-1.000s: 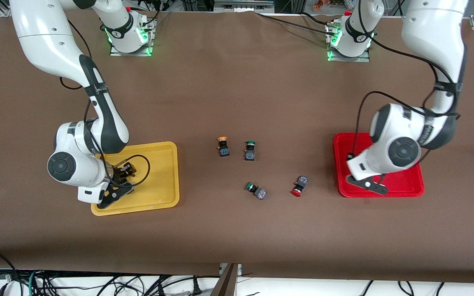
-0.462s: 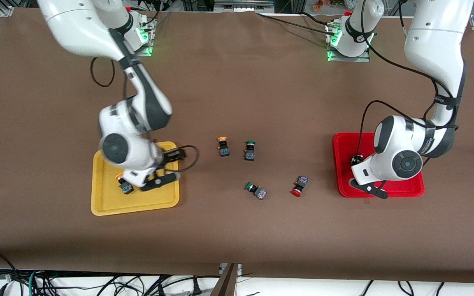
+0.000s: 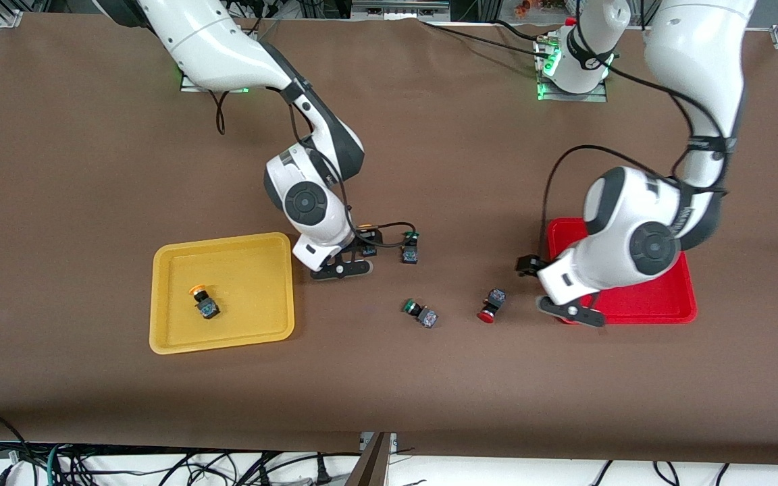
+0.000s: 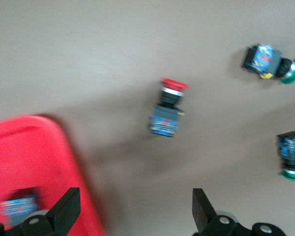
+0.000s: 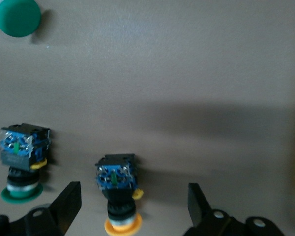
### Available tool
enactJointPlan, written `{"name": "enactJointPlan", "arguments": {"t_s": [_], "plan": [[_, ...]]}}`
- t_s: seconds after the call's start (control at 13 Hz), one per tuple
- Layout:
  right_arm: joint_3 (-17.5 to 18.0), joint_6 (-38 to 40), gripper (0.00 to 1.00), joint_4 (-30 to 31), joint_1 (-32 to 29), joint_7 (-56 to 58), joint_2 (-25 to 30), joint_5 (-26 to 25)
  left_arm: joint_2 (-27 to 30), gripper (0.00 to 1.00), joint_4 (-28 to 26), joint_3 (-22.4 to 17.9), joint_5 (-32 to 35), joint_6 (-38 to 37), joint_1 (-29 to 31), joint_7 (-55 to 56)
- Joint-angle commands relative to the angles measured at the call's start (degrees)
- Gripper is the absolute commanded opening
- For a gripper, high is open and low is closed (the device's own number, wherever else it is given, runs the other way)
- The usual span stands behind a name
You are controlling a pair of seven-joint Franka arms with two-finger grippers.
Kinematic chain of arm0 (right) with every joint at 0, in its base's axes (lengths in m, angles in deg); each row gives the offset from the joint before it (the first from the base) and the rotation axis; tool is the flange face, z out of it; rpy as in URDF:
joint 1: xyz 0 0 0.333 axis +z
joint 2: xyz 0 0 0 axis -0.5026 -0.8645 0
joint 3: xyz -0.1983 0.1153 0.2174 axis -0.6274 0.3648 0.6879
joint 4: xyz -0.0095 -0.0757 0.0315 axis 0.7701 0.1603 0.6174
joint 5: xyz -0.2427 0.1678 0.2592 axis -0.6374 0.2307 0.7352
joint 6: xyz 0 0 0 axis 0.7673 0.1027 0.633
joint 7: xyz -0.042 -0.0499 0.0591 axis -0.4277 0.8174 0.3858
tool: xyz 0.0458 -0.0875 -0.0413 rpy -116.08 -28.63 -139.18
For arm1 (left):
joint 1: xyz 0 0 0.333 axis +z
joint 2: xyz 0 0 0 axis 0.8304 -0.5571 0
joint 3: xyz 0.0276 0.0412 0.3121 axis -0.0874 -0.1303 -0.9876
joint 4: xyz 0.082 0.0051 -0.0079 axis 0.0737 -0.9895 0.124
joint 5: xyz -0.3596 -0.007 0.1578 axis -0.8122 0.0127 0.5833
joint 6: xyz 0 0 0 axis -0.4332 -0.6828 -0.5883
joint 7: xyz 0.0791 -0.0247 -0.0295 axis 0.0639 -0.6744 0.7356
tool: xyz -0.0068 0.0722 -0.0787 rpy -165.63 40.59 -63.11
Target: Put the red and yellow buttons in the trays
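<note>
A yellow button [image 3: 203,302] lies in the yellow tray [image 3: 254,283]. My right gripper [image 3: 342,268] is open low over the second yellow button [image 3: 367,249], which sits between the fingers in the right wrist view [image 5: 117,191]. A red button [image 3: 490,305] lies on its side on the table, also in the left wrist view [image 4: 168,110]. My left gripper [image 3: 570,312] is open and empty over the edge of the red tray [image 3: 659,300] nearest that button. A blurred button body [image 4: 18,209] lies in the red tray [image 4: 29,157]; the left arm hides it in the front view.
Two green-capped buttons are on the table: one [image 3: 410,246] beside the second yellow button, one [image 3: 419,312] nearer the front camera beside the red button. Brown table cloth spreads around the trays.
My right gripper left a yellow button in the yellow tray and moved over the second yellow button. My left gripper moved from inside the red tray to its edge toward the red button.
</note>
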Motion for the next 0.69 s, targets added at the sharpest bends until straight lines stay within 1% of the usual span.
{"name": "enactJointPlan", "arguments": {"t_s": [0.0, 0.08, 0.15, 0.23, 0.31, 0.38, 0.46, 0.54, 0.62], "plan": [[-0.41, -5.6, 0.96, 2.14, 2.57, -4.59, -0.98, 0.48, -6.91, 1.0, 3.72, -0.37, -1.59, 6.07, -2.62, 0.18], [-0.41, -6.31, 0.93, 2.49, 3.1, -4.87, -1.16, 0.48, -8.84, 1.0, 3.89, -0.37, -1.59, 9.94, -3.5, 0.08], [-0.41, -6.49, 0.84, 2.84, 3.1, -4.87, -1.25, 0.39, -10.08, 1.0, 3.72, -0.46, -1.24, 13.72, -5.51, 0.17], [-0.41, -6.32, 0.67, 2.93, 3.1, -4.61, -1.16, 0.39, -10.35, 1.0, 3.72, -0.9, -0.89, 15.49, -6.22, 0.17], [-0.5, -5.97, 0.47, 3.28, 3.02, -4.09, -0.99, 0.13, -10.44, 1.0, 3.72, -0.9, 2.07, 15.51, -6.14, 0.08], [-0.76, -5.79, 0.22, 3.63, 2.75, -3.38, -0.46, -0.04, -10.44, 1.0, 3.72, -0.81, 6.97, 15.6, -6.05, -0.27], [-1.02, -4.66, 0.05, 3.72, 2.58, -2.33, 0.41, -0.13, -10.62, 1.0, 3.72, -0.81, 10.76, 15.77, -6.05, -0.19], [-2.94, 0.14, 0.0, 2.85, 2.49, 0.29, 1.81, -0.22, -11.23, 1.0, 3.72, -0.9, 12.37, 16.21, -6.32, -0.18], [-4.79, 5.58, 0.0, 1.1, 1.79, 3.79, 3.57, -0.22, -12.1, 1.0, 3.72, -0.81, 13.69, 19.09, -6.84, -0.1]]}}
